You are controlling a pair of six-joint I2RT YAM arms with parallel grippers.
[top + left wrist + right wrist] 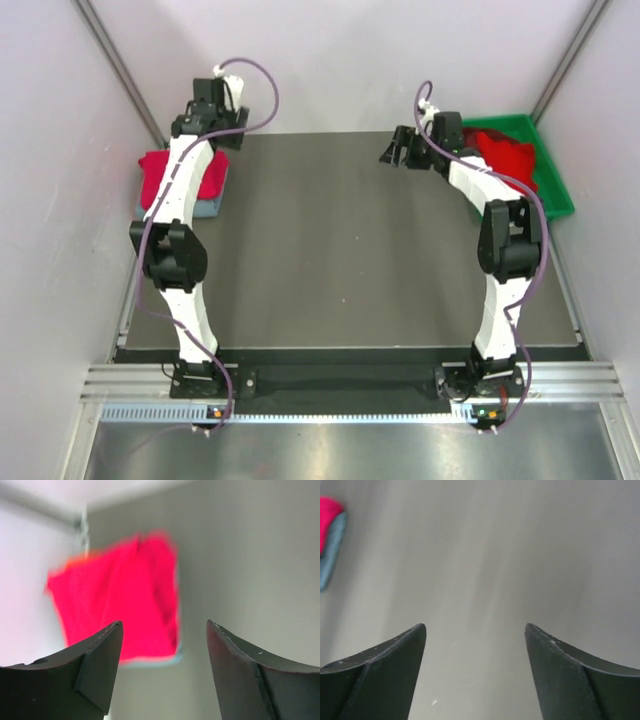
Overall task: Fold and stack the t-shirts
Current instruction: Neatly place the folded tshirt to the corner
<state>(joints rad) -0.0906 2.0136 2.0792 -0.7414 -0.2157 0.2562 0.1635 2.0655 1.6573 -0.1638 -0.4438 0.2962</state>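
Observation:
A folded bright red t-shirt lies on top of a grey-blue t-shirt at the table's far left edge. My left gripper hangs above this stack, open and holding nothing. The left wrist view shows the red t-shirt blurred below the left gripper, with a grey-blue t-shirt edge under it. More red t-shirts are heaped in the green bin at the far right. My right gripper is open over bare table; beyond the right gripper the stack shows far left.
The dark table mat spreads between both arms. White walls stand on the left, right and back. Purple cables loop off both wrists. A metal rail runs along the near edge, where the arm bases are bolted.

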